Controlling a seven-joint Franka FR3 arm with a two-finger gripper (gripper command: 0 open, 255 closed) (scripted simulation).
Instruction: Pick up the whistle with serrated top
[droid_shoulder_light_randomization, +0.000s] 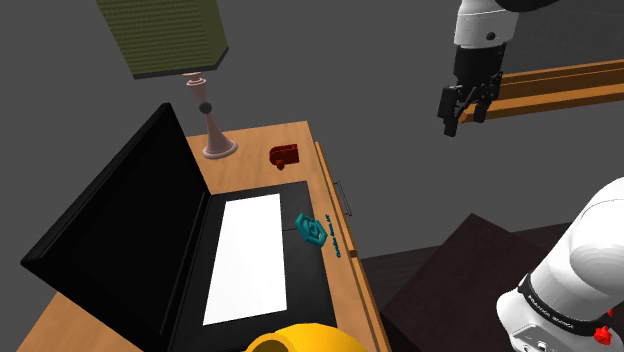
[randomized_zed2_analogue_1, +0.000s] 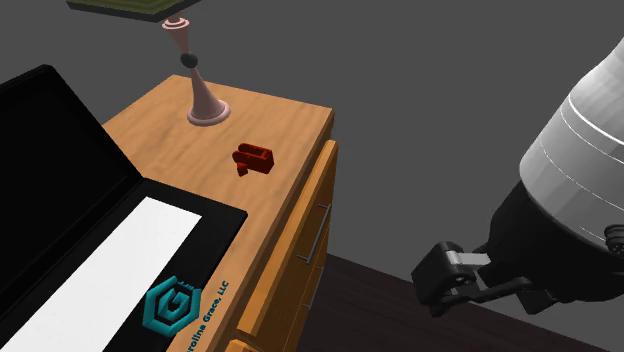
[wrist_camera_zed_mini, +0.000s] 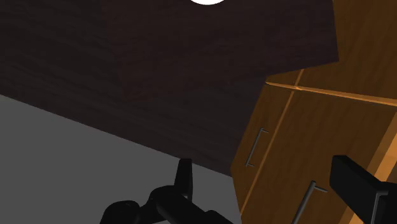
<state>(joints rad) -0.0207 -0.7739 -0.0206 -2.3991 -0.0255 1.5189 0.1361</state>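
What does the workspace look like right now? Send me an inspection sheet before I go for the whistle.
Surface: wooden cabinet top, with drawer handles on its front.
Job's things: red whistle lies near the lamp's base, apart from the laptop, untouched.
Clutter: open black laptop; lamp with a pink stand; teal emblem by the laptop's corner; yellow object at the shoulder view's lower edge.
Grippers: gripper is in the air off the cabinet's front, fingers open, holding nothing.
Cables: nothing seen.
Surroundings: dark wooden floor, grey backdrop.
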